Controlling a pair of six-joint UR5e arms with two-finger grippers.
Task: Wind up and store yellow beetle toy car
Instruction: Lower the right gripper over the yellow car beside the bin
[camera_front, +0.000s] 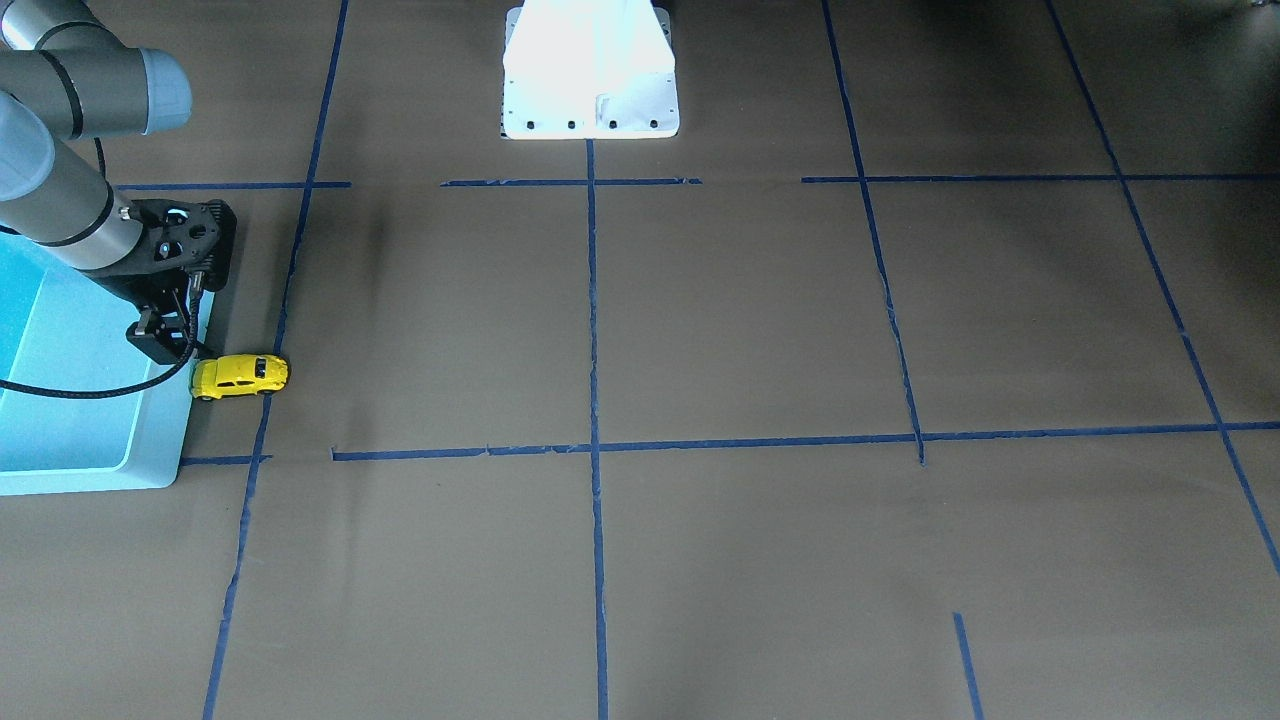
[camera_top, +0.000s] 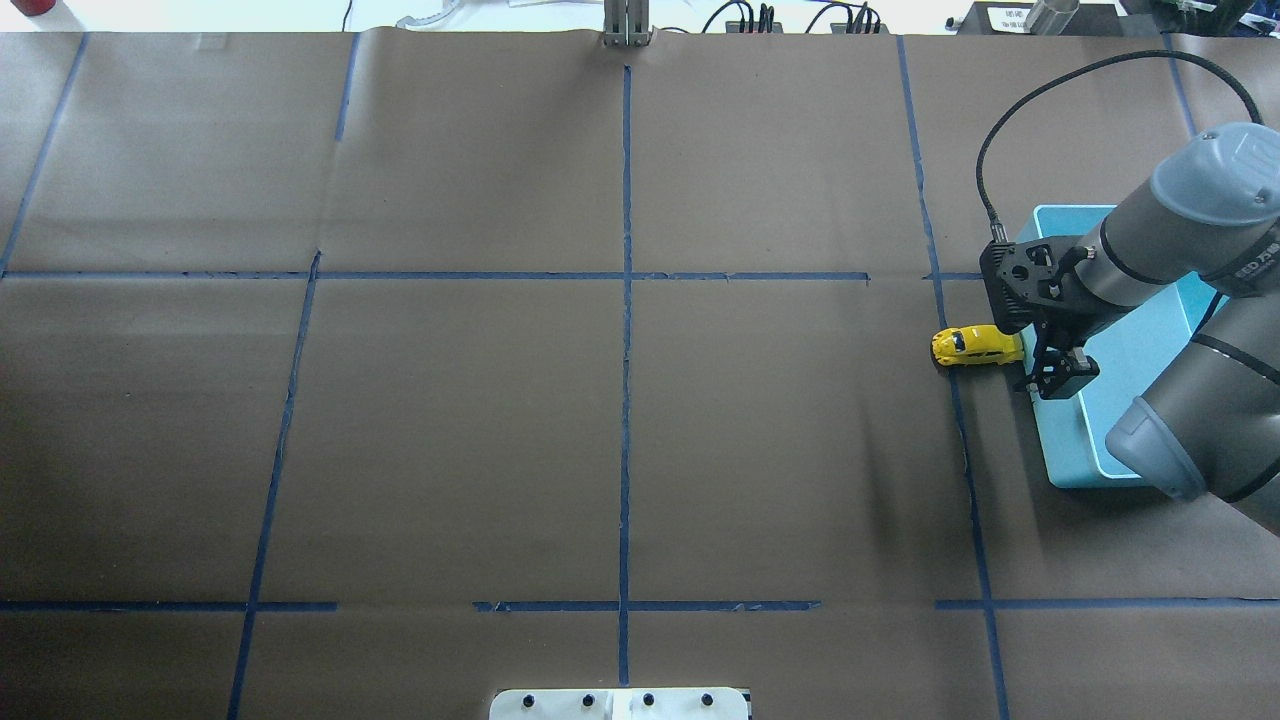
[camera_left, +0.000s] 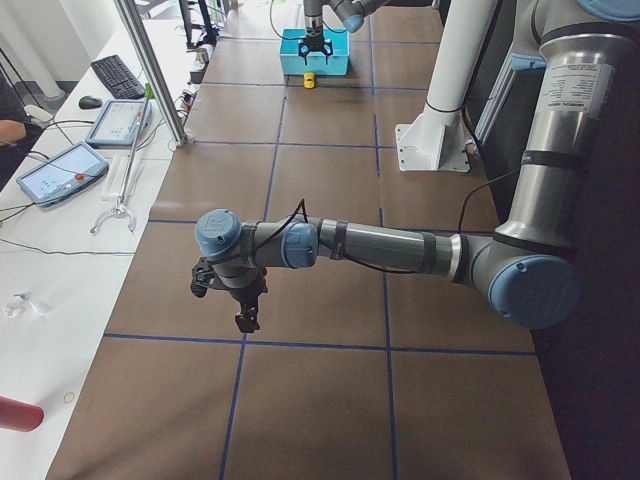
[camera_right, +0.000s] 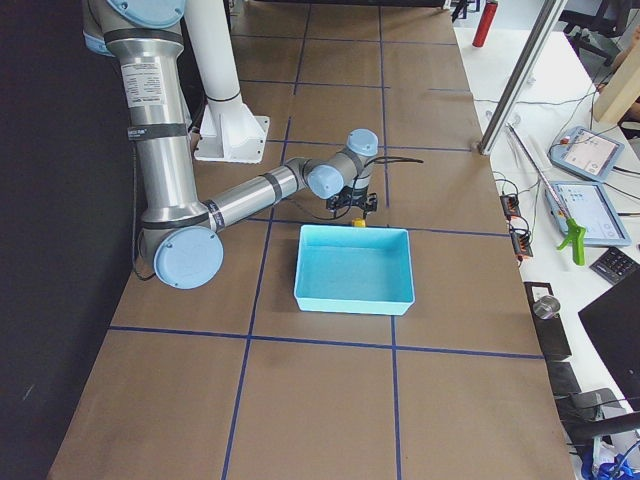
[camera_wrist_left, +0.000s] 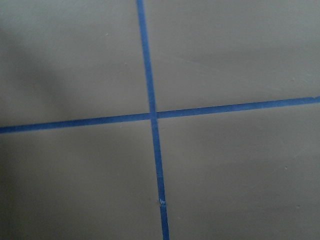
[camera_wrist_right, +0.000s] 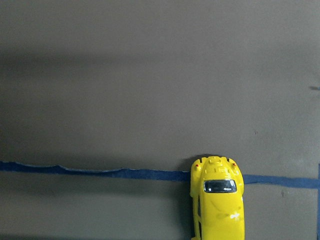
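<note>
The yellow beetle toy car (camera_front: 240, 375) stands on its wheels on the brown table, right beside the light blue bin (camera_front: 150, 470). It also shows in the overhead view (camera_top: 975, 346) and at the bottom of the right wrist view (camera_wrist_right: 217, 200), on a blue tape line. My right gripper (camera_top: 1058, 380) hangs over the bin's (camera_top: 1065, 450) near wall, just behind the car, not touching it, and its jaws look open and empty. My left gripper (camera_left: 244, 322) hovers over bare table far from the car; I cannot tell whether it is open or shut.
The white robot base (camera_front: 590, 90) stands at the table's middle edge. Blue tape lines divide the brown paper into squares. A side bench with tablets (camera_left: 60, 165) and a metal post (camera_left: 150, 70) lies beyond the far edge.
</note>
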